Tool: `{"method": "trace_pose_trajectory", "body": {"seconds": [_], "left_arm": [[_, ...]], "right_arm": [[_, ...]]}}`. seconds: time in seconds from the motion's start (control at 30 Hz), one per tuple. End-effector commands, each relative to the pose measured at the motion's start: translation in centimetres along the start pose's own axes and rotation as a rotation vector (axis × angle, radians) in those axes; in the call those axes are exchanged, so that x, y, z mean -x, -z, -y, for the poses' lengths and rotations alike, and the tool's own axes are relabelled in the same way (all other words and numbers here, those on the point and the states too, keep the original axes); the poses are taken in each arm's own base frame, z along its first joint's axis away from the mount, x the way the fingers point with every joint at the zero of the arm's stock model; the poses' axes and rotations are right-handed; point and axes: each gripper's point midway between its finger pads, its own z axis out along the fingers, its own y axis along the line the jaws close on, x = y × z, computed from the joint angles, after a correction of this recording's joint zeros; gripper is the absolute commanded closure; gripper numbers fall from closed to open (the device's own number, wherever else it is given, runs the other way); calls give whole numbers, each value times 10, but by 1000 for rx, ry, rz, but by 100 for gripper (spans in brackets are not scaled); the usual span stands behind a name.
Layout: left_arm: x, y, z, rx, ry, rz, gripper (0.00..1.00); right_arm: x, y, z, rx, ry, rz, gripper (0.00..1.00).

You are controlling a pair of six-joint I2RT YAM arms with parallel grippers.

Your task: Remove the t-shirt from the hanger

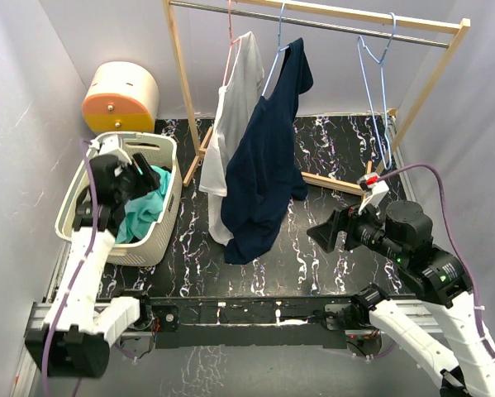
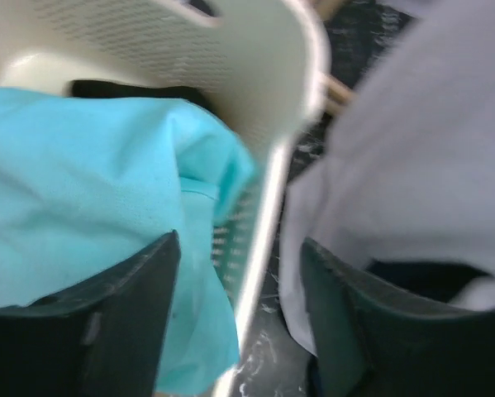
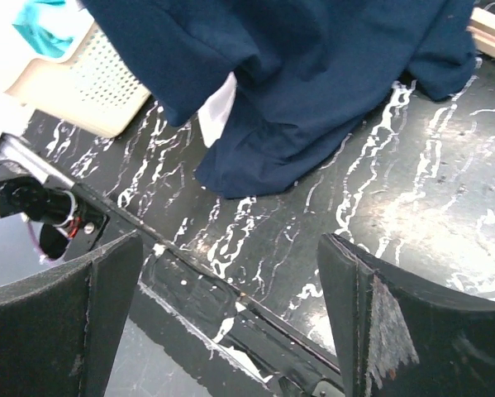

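Observation:
A navy t-shirt (image 1: 268,165) hangs from a light blue hanger (image 1: 276,50) on the rack's rod, and its hem touches the table. A white t-shirt (image 1: 235,107) hangs beside it on a pink hanger (image 1: 230,37). My left gripper (image 1: 144,178) is open and empty over the laundry basket's right rim. In the left wrist view its fingers (image 2: 123,322) straddle that rim (image 2: 268,207), with the white shirt (image 2: 412,141) to the right. My right gripper (image 1: 321,234) is open and empty, high over the table right of the navy shirt (image 3: 313,74).
A cream laundry basket (image 1: 160,227) at the left holds a teal garment (image 1: 148,211). An empty blue hanger (image 1: 379,74) hangs at the rod's right end. The wooden rack frame (image 1: 181,83) stands on the black marbled table (image 1: 330,165). A yellow-orange container (image 1: 121,98) sits at the back left.

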Motion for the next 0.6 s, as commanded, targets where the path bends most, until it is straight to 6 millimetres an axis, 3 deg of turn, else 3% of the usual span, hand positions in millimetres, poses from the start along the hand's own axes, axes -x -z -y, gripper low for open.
{"method": "trace_pose_trajectory", "body": {"seconds": [0.0, 0.1, 0.17, 0.27, 0.3, 0.37, 0.4, 0.47, 0.57], "left_arm": [[2, 51, 83, -539, -4, 121, 55], [-17, 64, 100, -690, -20, 95, 100], [-28, 68, 105, -747, -31, 63, 100], [-32, 73, 110, -785, -68, 64, 100], [-32, 75, 110, -788, -80, 73, 93], [-33, 77, 114, -806, -86, 80, 67], [-35, 78, 116, -821, -80, 79, 59], [-42, 74, 117, -835, -63, 57, 50], [-53, 63, 114, -821, -42, 11, 47]], "right_arm": [[17, -3, -27, 142, 50, 22, 19], [26, -9, -41, 207, 69, -3, 49], [37, -14, -47, 225, 81, -3, 67], [64, -18, -57, 244, 99, 34, 70], [75, -19, -61, 251, 107, 53, 69], [95, -20, -70, 268, 114, 84, 61], [105, -21, -75, 282, 118, 99, 52], [124, -29, -85, 320, 124, 115, 47], [153, -37, -99, 358, 143, 158, 40]]}}
